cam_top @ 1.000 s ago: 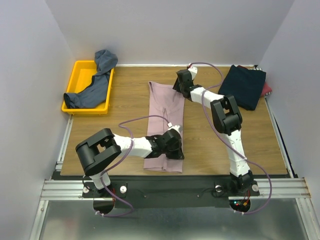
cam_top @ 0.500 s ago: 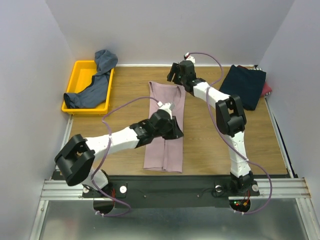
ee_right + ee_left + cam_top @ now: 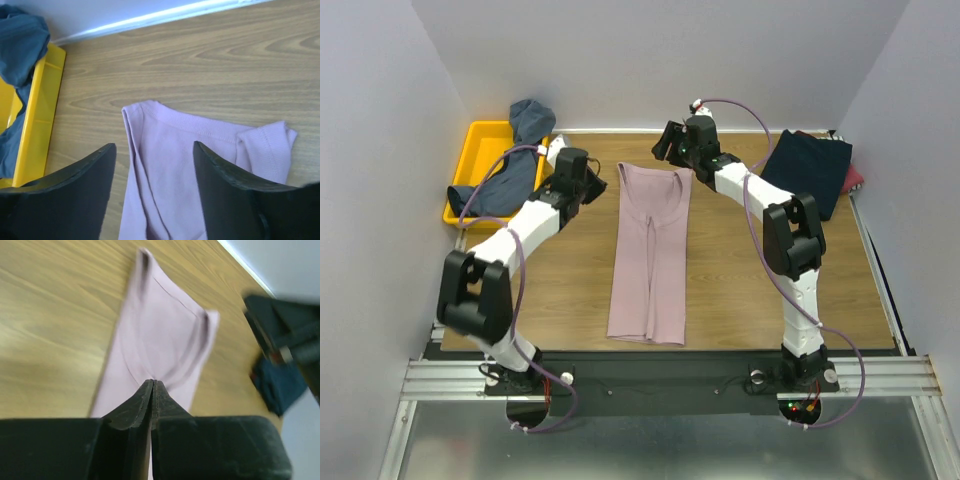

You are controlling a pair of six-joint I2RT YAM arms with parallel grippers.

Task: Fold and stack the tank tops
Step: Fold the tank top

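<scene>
The dusty pink tank top (image 3: 650, 250) lies folded lengthwise in a long strip down the middle of the table. My left gripper (image 3: 590, 186) is shut and empty, just left of the strip's far end; in the left wrist view its closed fingertips (image 3: 153, 383) point at the pink top (image 3: 165, 335). My right gripper (image 3: 667, 146) is open and empty, hovering over the far edge of the pink top (image 3: 200, 165); the gripper (image 3: 153, 150) straddles the neckline. The slate blue-grey tank top (image 3: 513, 165) hangs in and over the tray. A folded dark navy top (image 3: 808, 172) lies at the far right on a red one (image 3: 856, 180).
The yellow plastic tray (image 3: 485, 215) stands at the far left of the table, close to my left arm; it also shows in the right wrist view (image 3: 37, 115). Grey walls close in the back and both sides. The metal rail runs along the near edge.
My left arm swung from the near end of the pink top up to its far left corner. My right gripper shifted slightly back over the far edge. The pink top now lies uncovered.
</scene>
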